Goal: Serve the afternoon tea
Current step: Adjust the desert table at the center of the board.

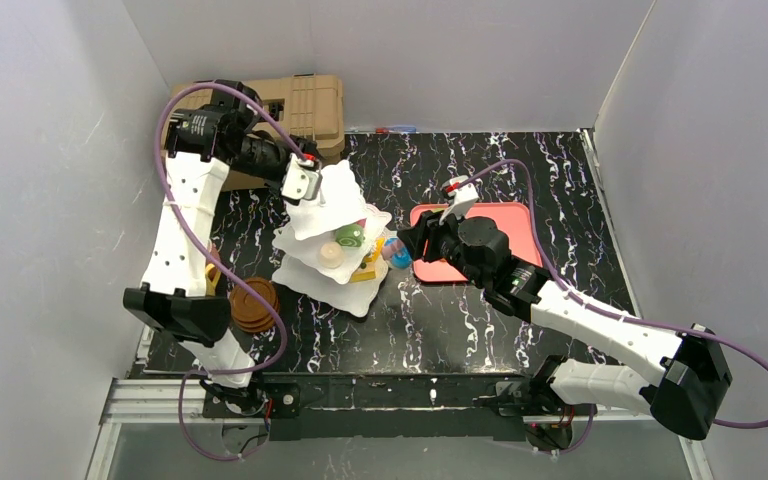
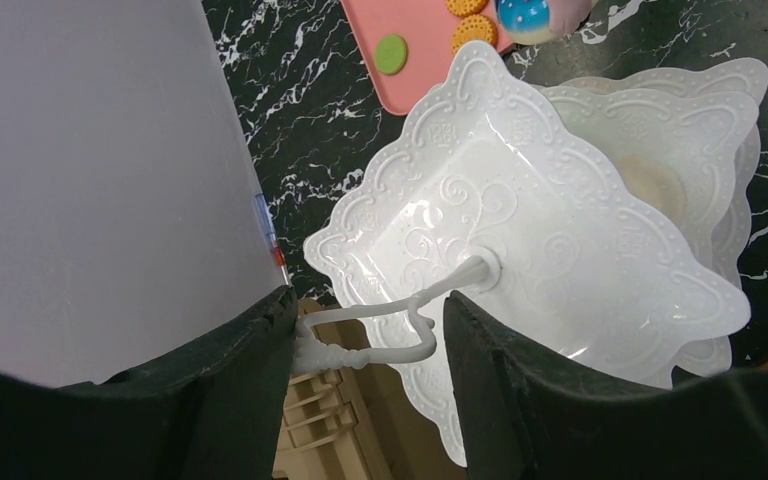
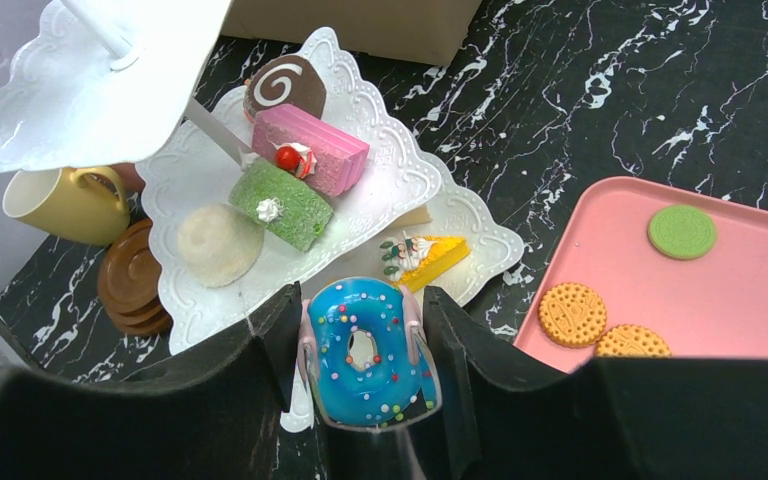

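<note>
One donut (image 3: 370,360) in right tool (image 3: 360,305), left tool (image 2: 368,305) astride stand loop (image 2: 390,356)

The table (image 1: 520,330) has a black top veined with white, filling the middle of the top view. A tan ribbed case (image 1: 310,105) sits at its upper left corner. The white stand (image 1: 355,300) rests left of centre. A pink tray (image 1: 522,222) lies flat right of centre, near the stand but apart from it. A stack of brown saucers (image 1: 255,305) sits at the lower left, with a yellow cup (image 3: 60,205) just beside it.
</note>
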